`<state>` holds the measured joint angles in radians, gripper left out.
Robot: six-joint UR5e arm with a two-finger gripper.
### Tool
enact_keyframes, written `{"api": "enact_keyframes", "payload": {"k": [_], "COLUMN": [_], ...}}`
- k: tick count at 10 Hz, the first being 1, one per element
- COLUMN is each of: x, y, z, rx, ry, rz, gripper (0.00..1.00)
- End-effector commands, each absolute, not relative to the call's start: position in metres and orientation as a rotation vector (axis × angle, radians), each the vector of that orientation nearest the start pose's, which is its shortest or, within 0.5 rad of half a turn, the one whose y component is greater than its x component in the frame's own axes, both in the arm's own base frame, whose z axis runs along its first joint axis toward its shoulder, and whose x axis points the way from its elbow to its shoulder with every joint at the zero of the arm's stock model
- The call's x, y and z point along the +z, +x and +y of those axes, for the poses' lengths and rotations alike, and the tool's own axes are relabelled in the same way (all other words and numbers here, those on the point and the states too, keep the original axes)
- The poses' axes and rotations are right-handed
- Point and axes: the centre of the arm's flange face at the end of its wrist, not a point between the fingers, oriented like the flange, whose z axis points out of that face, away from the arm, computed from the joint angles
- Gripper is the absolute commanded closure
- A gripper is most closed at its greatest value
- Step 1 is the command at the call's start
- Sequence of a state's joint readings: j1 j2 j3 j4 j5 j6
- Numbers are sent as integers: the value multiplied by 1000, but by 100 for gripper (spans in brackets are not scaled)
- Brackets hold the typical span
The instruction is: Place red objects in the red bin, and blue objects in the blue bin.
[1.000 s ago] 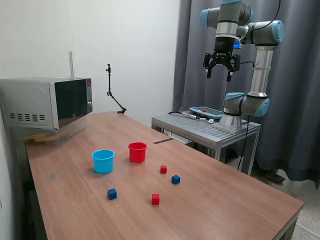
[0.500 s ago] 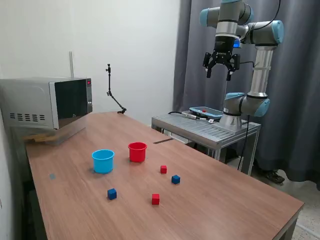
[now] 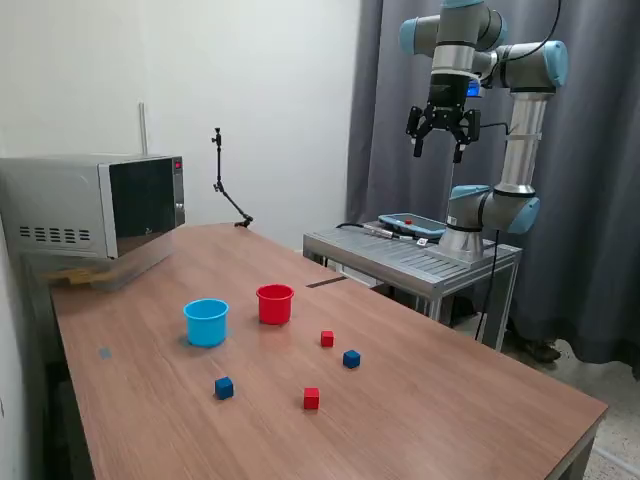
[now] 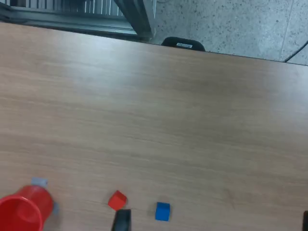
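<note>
Nothing on the worktop (image 3: 420, 400) has moved since a second ago, and my arm has barely shifted; I hang high above the far edge.

In the exterior view my fingers (image 3: 439, 137) are spread apart, holding nothing, well above everything. The red cup (image 3: 275, 304) and the light-blue cup (image 3: 206, 322) stand upright side by side, near but not touching, the blue one toward the view's left. Four tiny cubes lie apart in front of them: one red cube (image 3: 327, 339) just beside a dark blue cube (image 3: 351, 359), another red cube (image 3: 311, 398) nearer the camera, and a second blue cube (image 3: 224, 388) off to the view's left.

In the wrist view I see the wood grain, the red cup's rim (image 4: 21, 211), one red cube (image 4: 117, 200) and one blue cube (image 4: 162, 211) close together, and a dark fingertip (image 4: 122, 220) at the edge.
</note>
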<state>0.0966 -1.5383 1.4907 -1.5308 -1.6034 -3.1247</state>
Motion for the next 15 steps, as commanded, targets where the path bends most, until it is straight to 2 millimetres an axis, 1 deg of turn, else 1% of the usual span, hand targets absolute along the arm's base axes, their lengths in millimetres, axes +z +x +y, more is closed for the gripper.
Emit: {"api": "enact_keyframes", "payload": {"k": [1, 2, 3, 7, 9, 10, 12, 15], "x": [509, 510, 509, 508, 499, 490, 492, 484], "y": [-492, -492, -489, -491, -499, -507, -528, -582], "z": [-178, -180, -188, -188, -189, -189, -183, -185], "rx": [51, 57, 64, 64, 49, 35, 71, 84], "ry": [-2297, -2304, -2322, -2320, -2309, -2299, -2287, -2287], "rz": [2121, 2118, 2099, 2097, 2089, 2083, 2099, 2093], "gripper": [0, 0, 0, 0, 0, 0, 0, 0]}}
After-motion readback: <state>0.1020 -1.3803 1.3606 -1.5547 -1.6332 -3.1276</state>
